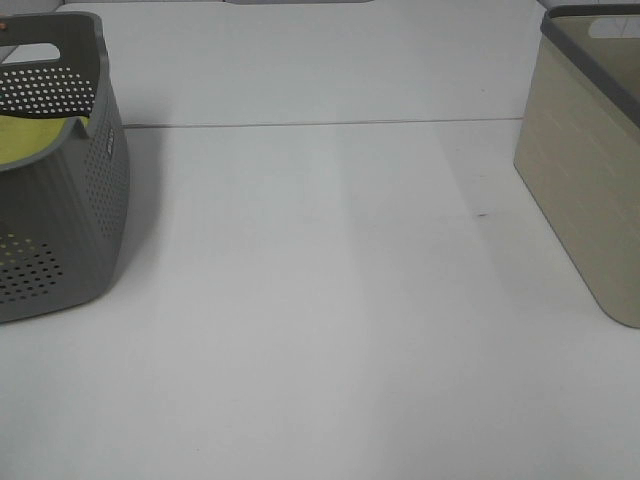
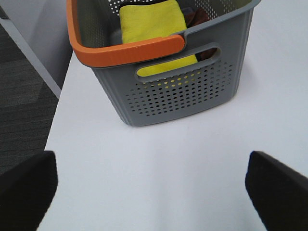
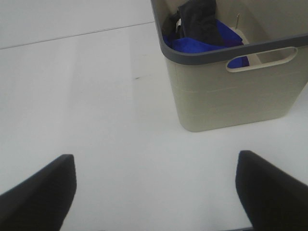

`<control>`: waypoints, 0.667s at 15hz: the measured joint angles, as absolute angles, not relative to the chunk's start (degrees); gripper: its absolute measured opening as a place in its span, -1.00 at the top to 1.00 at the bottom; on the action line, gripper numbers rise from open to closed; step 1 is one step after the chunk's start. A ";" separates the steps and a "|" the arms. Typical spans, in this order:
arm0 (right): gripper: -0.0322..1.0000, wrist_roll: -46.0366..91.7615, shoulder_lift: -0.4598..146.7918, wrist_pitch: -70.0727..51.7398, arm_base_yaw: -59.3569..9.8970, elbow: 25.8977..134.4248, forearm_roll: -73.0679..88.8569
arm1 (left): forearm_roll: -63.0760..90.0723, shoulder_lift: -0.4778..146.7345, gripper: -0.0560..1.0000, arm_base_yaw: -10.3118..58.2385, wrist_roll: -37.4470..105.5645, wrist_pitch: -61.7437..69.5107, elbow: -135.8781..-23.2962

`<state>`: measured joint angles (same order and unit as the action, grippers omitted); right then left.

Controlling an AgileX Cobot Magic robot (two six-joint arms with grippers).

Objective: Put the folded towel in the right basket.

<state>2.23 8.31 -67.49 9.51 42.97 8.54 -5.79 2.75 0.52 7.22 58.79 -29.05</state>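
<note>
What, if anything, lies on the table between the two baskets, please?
Nothing: the exterior high view shows only bare white table between the grey basket and the beige basket.

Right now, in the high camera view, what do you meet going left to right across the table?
Yellow towel inside the grey basket → bare white table → beige basket.

no readable text, labels or signs

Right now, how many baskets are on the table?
2: a grey perforated basket at the table's left edge holding a yellow towel, and a beige basket at the right edge. None appears hidden.
</note>
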 joint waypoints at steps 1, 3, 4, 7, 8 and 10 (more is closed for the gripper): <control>-0.74 1.03 7.56 -68.47 8.19 42.97 5.96 | -5.79 2.75 -0.98 0.52 7.22 58.79 -29.05; -0.74 0.63 7.22 -69.33 6.25 41.88 2.35 | -5.79 2.75 -0.98 0.52 7.22 58.79 -29.05; -0.74 0.52 7.16 -69.44 5.04 40.22 0.40 | -5.79 2.75 -0.98 0.52 7.22 58.79 -29.05; -0.74 -2.12 7.22 -69.33 4.01 31.46 -1.32 | -5.79 2.75 -0.98 0.52 7.22 58.79 -29.05; -0.74 -2.18 7.22 -68.70 4.01 30.31 -1.32 | -5.79 2.75 -0.98 0.52 7.22 58.79 -29.05; -0.74 -1.72 7.22 -67.61 4.01 29.79 -0.69 | -5.79 2.75 -0.98 0.52 7.22 58.79 -29.05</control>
<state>-1.72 7.22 -67.61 4.01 29.79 -0.69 -5.79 2.75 0.52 7.22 58.79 -29.05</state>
